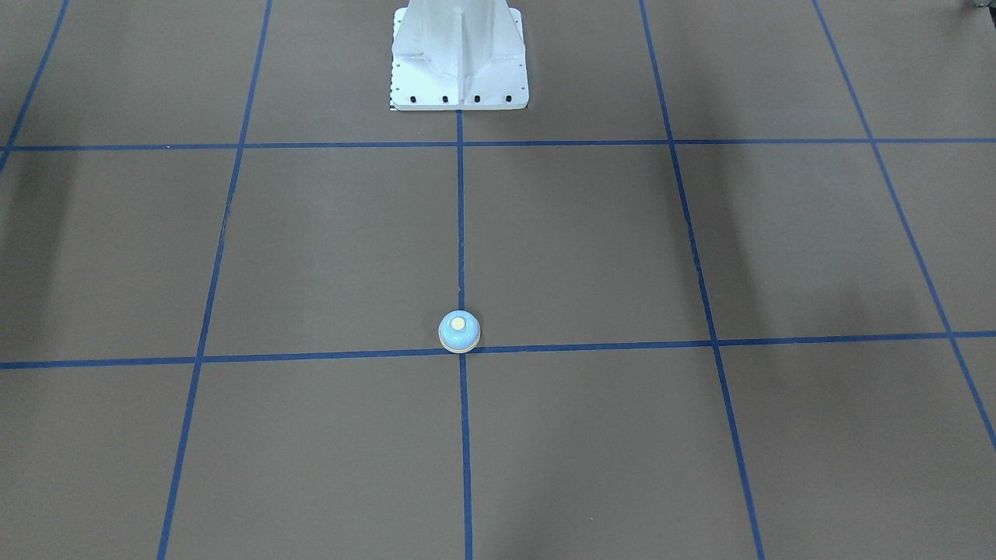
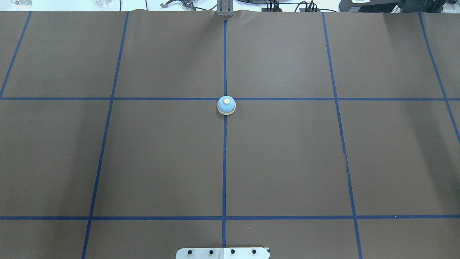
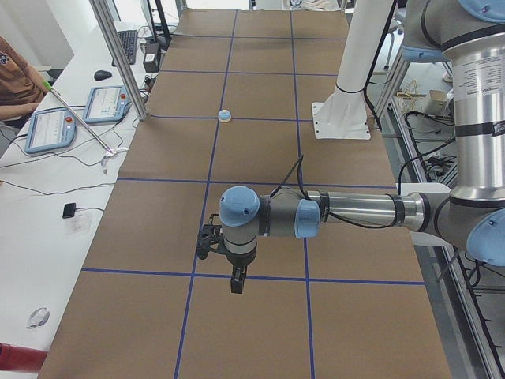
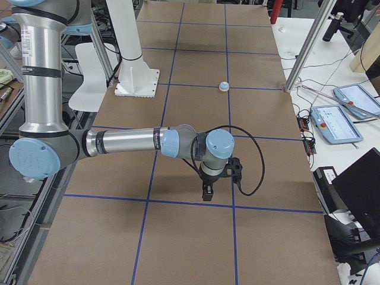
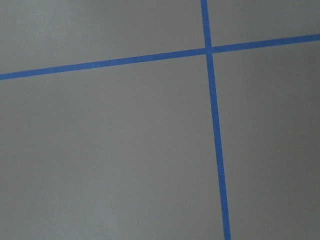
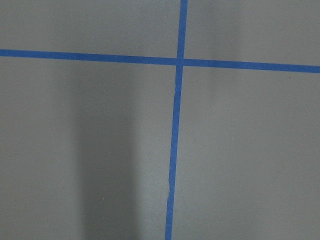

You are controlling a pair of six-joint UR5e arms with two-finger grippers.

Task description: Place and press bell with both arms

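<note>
The light-blue bell (image 2: pixel 226 105) with its cream button stands upright on the brown table at a crossing of blue tape lines; it also shows in the front-facing view (image 1: pixel 459 331), the left side view (image 3: pixel 225 116) and the right side view (image 4: pixel 224 86). My left gripper (image 3: pixel 236 282) hangs over the table far from the bell; it shows only in the left side view, so I cannot tell its state. My right gripper (image 4: pixel 206 193) likewise shows only in the right side view, far from the bell. Both wrist views show only bare mat and tape lines.
The white pedestal (image 1: pixel 459 58) stands at the table's robot side, also in the left side view (image 3: pixel 342 118). Metal frame posts (image 3: pixel 118 55) stand at the operators' edge. Teach pendants (image 3: pixel 51 130) and a person's arm (image 3: pixel 16 79) lie beyond the table.
</note>
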